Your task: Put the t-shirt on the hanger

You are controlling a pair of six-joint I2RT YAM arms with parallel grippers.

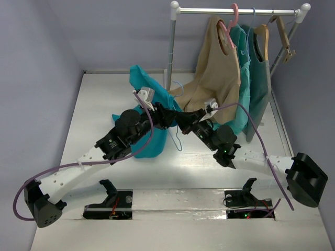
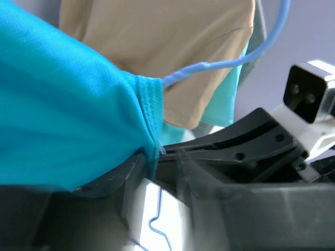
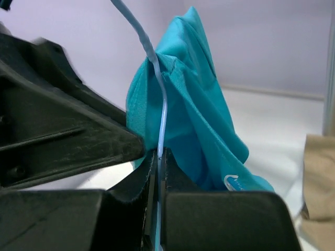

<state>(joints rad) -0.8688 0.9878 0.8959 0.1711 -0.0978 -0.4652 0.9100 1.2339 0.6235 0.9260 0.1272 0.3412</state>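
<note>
Between the pressed-together fingers of the right claw [image 3: 158, 157], its wrist view shows the thin hanger [image 3: 163, 112] wire pinched, a grip the overhead view hides behind the arms. Close beside it, the left claw [image 2: 151, 157] is open at a hem of the teal t-shirt [image 2: 63, 115], which bunches above and left of it. Both arms reach forward, wrists meeting mid-table. Beyond the claws the wire curves up past a beige shirt [image 2: 172, 42] hanging from the rail [image 1: 235, 10]
</note>
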